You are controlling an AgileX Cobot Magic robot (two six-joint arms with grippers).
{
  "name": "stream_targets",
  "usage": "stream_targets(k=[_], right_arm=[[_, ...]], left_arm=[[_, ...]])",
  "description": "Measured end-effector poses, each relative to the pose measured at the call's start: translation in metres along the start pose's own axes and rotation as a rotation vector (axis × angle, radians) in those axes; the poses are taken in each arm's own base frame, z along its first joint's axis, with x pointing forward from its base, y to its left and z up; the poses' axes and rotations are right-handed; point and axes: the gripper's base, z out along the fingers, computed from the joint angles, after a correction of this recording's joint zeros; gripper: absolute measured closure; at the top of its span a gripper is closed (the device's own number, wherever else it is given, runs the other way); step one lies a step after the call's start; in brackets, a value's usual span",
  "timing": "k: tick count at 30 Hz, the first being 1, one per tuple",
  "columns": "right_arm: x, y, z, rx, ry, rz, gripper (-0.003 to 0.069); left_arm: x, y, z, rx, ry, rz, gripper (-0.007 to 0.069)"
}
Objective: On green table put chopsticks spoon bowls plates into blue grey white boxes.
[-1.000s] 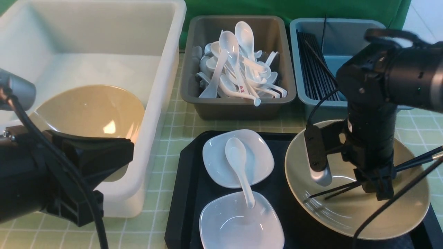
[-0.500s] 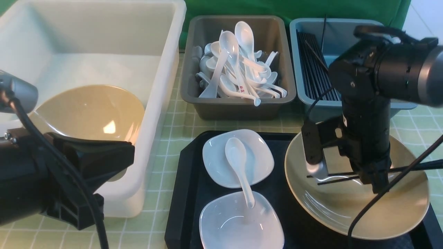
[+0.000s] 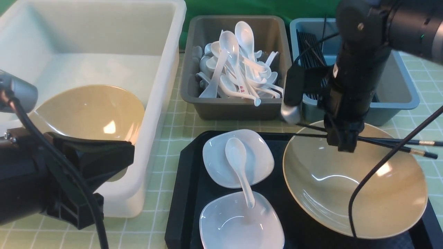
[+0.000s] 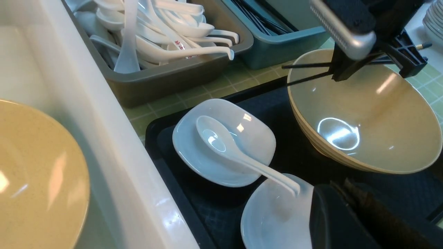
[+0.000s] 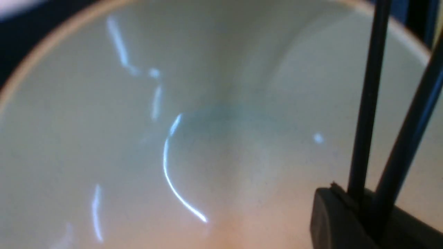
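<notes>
My right gripper (image 3: 342, 144) is shut on the black chopsticks (image 3: 420, 152), which it holds level just above the tan bowl (image 3: 353, 186) on the tray. The right wrist view shows both chopsticks (image 5: 367, 103) clamped in the gripper (image 5: 349, 214) over the bowl (image 5: 207, 121). The white spoon (image 3: 238, 162) lies across two white plates (image 3: 258, 155) (image 3: 238, 224). A second tan bowl (image 3: 86, 110) leans inside the white box (image 3: 162, 103). My left gripper (image 4: 334, 188) is shut and empty by the white box. The blue box (image 3: 398, 97) is behind the right gripper.
The grey box (image 3: 238, 109) is piled with several white spoons. Black chopsticks line the blue box's left side. The black tray (image 3: 187, 193) carries the plates and the bowl on the green table (image 3: 173, 124). A black cable crosses the bowl's right half.
My right gripper closed on the chopsticks, lifted them out of the tan bowl, and moved back toward the blue box. The left arm stayed put.
</notes>
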Motion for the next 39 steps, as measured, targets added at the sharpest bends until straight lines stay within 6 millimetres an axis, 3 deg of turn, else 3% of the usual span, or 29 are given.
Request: stream_targets(k=[8,14,19,26,33,34,36,39], right_arm=[[0.027,-0.027,0.005,-0.107,-0.09,0.257,0.0603],[0.047,-0.045,0.001,-0.232,-0.24,0.483,0.0603],[0.064,-0.061,-0.007,-0.238,-0.297,0.613,0.0603],[0.07,-0.087,-0.018,-0.29,-0.443,0.748,0.0603],[0.073,-0.143,-0.014,-0.454,-0.715,0.937,0.0603],[0.074,-0.161,-0.016,-0.511,-0.822,0.98,0.0603],[0.074,-0.171,-0.016,-0.544,-0.876,1.004,0.0603],[0.075,-0.204,-0.005,-0.645,-1.018,1.068,0.0603]], left_arm=[[-0.002,0.001,0.0,-0.011,-0.02,-0.003,0.0626],[-0.002,0.001,0.0,-0.011,-0.02,-0.004,0.0626],[-0.003,0.002,0.0,-0.018,-0.035,-0.004,0.0626],[-0.007,0.004,0.0,-0.043,-0.081,-0.004,0.0626],[-0.008,0.003,0.0,-0.029,-0.086,-0.025,0.0626],[-0.007,0.002,0.0,-0.018,-0.078,-0.033,0.0626],[-0.007,0.001,0.0,-0.013,-0.072,-0.035,0.0626],[-0.005,0.0,0.0,-0.004,-0.059,-0.038,0.0626]])
